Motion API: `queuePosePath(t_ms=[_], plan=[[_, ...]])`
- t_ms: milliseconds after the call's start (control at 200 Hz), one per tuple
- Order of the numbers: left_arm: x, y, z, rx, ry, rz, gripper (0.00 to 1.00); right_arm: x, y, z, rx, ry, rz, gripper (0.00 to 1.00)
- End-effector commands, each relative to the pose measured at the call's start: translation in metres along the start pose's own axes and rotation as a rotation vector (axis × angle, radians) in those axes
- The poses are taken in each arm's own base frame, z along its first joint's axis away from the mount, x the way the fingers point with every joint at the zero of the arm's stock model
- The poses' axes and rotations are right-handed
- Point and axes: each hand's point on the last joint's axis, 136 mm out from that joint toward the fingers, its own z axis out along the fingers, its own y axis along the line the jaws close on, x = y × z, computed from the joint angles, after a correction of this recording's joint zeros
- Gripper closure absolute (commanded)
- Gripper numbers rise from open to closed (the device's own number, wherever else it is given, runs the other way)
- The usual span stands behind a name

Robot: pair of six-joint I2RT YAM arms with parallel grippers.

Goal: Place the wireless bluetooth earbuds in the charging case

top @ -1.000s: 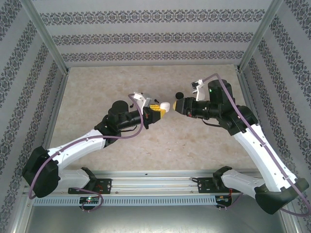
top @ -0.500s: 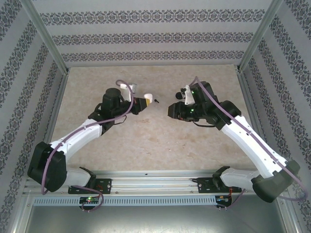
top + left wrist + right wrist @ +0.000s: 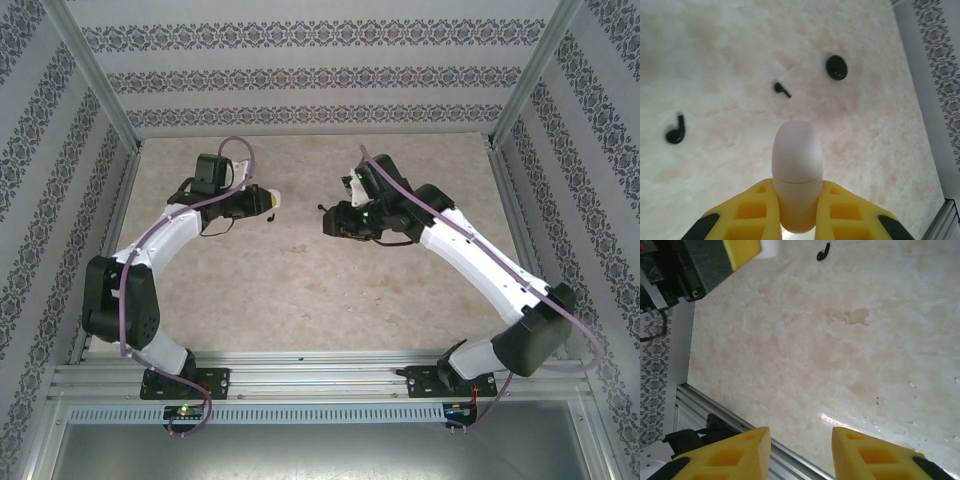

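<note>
The left gripper (image 3: pixel 796 212) clamps the charging case (image 3: pixel 796 155) at lower centre, the right gripper (image 3: pixel 801 450) gapes empty, and one earbud (image 3: pixel 675 131) mid-left and the other earbud (image 3: pixel 781 89) at upper centre look light and slippery, best pinched across the bud.

Marble table (image 3: pixel 880 150) bears two earbuds (image 3: pixel 676 131) (image 3: pixel 782 89) and a black disc (image 3: pixel 837 67).

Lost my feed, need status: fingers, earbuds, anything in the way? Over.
Left fingers shut on charging case. Right fingers open, empty. Earbuds loose on table, black disc nearby; nothing blocking.
</note>
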Motion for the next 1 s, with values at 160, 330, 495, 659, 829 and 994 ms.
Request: queuePosePath(t_ms=[160, 330, 495, 659, 829, 994], plan=[[0.022, 0.047, -0.017, -0.107, 0.119, -0.030, 1.00, -0.018, 0.009, 0.034, 0.008, 0.050, -0.034, 0.63], [0.036, 0.084, -0.020, -0.159, 0.160, -0.109, 1.00, -0.028, 0.010, 0.060, 0.029, 0.108, -0.026, 0.63], [0.051, 0.107, -0.010, -0.192, 0.236, -0.113, 1.00, -0.040, 0.008, 0.073, 0.050, 0.121, -0.030, 0.63], [0.062, 0.134, -0.001, -0.212, 0.316, -0.171, 1.00, -0.056, -0.023, 0.067, 0.194, 0.128, -0.068, 0.61], [0.064, 0.151, 0.007, -0.227, 0.356, -0.171, 0.96, -0.081, -0.077, 0.054, 0.364, 0.137, -0.054, 0.58], [0.065, 0.162, 0.010, -0.258, 0.379, -0.151, 0.88, -0.116, -0.125, 0.043, 0.457, 0.103, -0.028, 0.51]])
